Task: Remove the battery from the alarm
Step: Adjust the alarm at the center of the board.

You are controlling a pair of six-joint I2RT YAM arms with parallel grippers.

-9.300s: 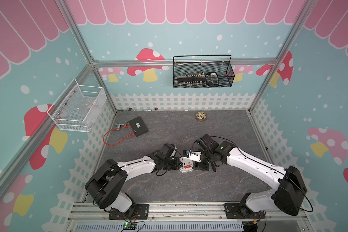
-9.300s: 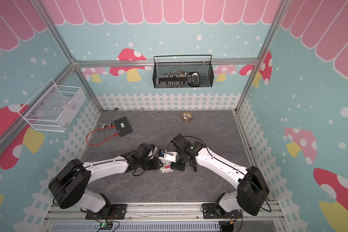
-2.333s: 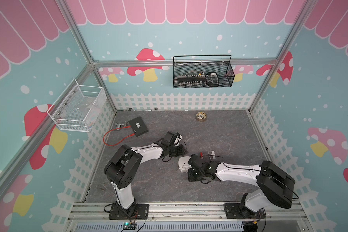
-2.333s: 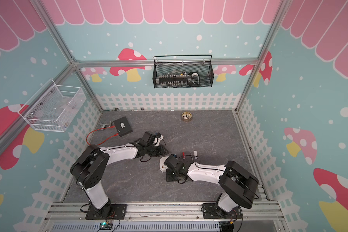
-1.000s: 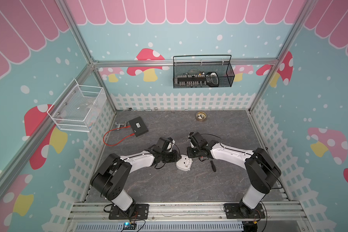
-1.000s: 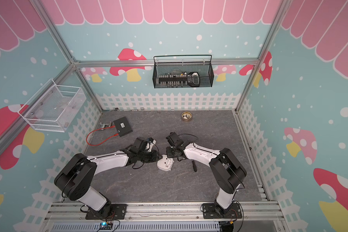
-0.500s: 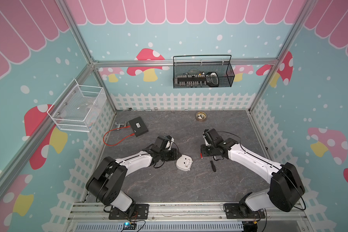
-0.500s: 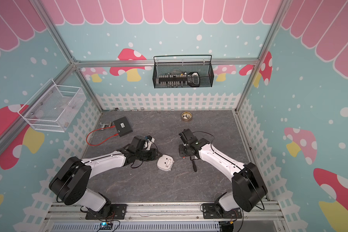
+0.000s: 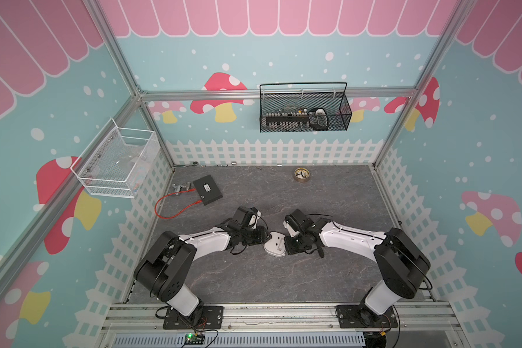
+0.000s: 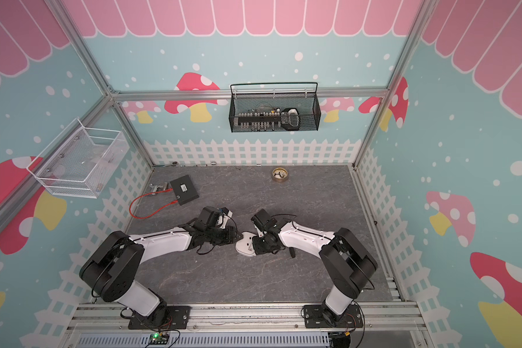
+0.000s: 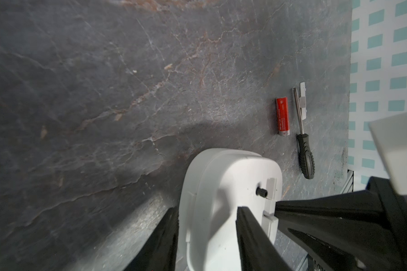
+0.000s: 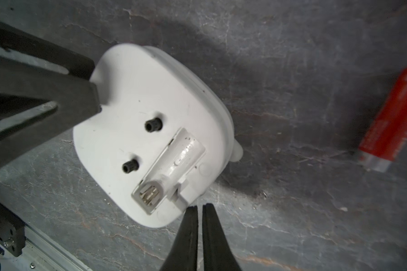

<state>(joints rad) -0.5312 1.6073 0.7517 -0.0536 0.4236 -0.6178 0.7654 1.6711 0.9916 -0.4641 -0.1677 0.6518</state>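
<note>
The white alarm (image 9: 275,244) (image 10: 244,241) lies dial down on the grey table, its open back compartment (image 12: 174,162) showing only a metal contact. My left gripper (image 11: 207,208) (image 9: 265,238) is part open on the alarm's left edge, one finger (image 12: 75,98) on its back. My right gripper (image 12: 199,206) (image 9: 285,244) is shut and holds nothing, its tips at the alarm's rim beside the compartment. The red battery (image 11: 282,116) (image 12: 390,117) lies on the table to the alarm's right, next to a black-handled screwdriver (image 11: 304,154). In both top views the battery is hidden by my right arm.
A small grey cover piece (image 11: 303,101) lies beside the screwdriver's shaft. A black box (image 9: 208,189) with a red cable sits at the back left, and a brass-rimmed disc (image 9: 302,174) at the back. Wire baskets hang on the back wall (image 9: 305,111) and left wall (image 9: 118,162).
My right gripper went right, away from the alarm, then came back left to its rim, shut. The left gripper moved in onto the alarm's left edge. The alarm turned.
</note>
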